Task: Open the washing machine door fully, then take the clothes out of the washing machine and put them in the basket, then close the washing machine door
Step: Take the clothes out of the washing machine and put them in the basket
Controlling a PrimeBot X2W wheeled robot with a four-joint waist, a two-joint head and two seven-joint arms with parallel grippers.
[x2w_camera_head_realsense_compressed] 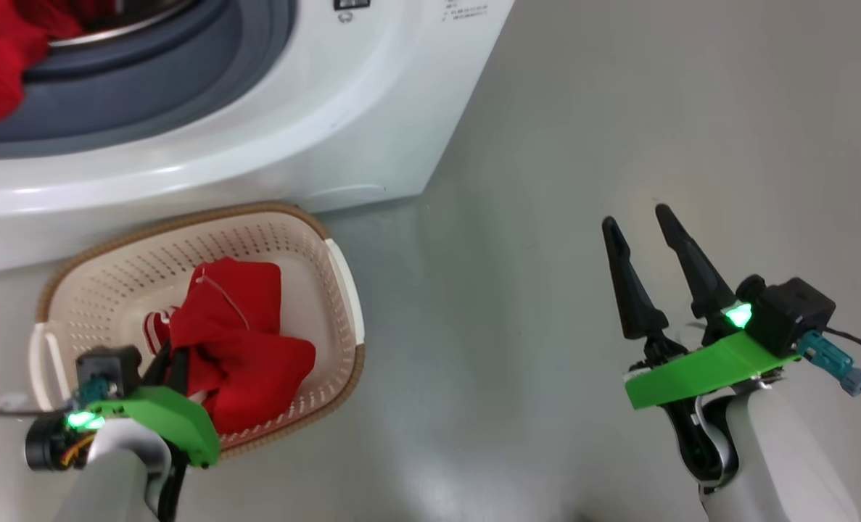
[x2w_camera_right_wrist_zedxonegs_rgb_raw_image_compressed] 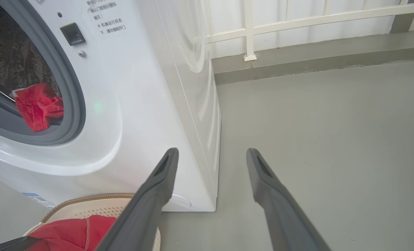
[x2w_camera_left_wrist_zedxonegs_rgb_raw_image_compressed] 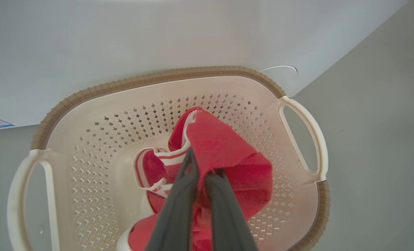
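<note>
**Grey floor, basket by the washer: time to drop the load**

A bare grey floor (x2w_camera_head_realsense_compressed: pixel 619 109) runs out to the right of the white washer (x2w_camera_head_realsense_compressed: pixel 256 130). The basket (x2w_camera_head_realsense_compressed: pixel 347 290) sits on it, close against the washer's front. The left gripper (x2w_camera_left_wrist_zedxonegs_rgb_raw_image_compressed: pixel 205 167) hangs over the basket with its fingers pinched shut on a fold of the red clothes (x2w_camera_left_wrist_zedxonegs_rgb_raw_image_compressed: pixel 224 146). The bulk of that bundle already lies inside the basket, a white-striped part toward the bottom. The right gripper (x2w_camera_head_realsense_compressed: pixel 636 215) is spread wide and holds nothing, well off to the side above the floor.

The step in hand looks like the release. To do it well, the left fingers should open while they are low and over the middle of the basket. The cloth then falls inside the rim and does not drape over the edge. Soft fabric can snag on a fingertip, so a straight lift after opening, with no sideways sweep, would help to avoid dragging it back out.

Another red garment (x2w_camera_right_wrist_zedxonegs_rgb_raw_image_compressed: pixel 39 106) hangs over the grey gasket (x2w_camera_head_realsense_compressed: pixel 147 80) at the drum mouth. The unloading is therefore only partly done.
</note>
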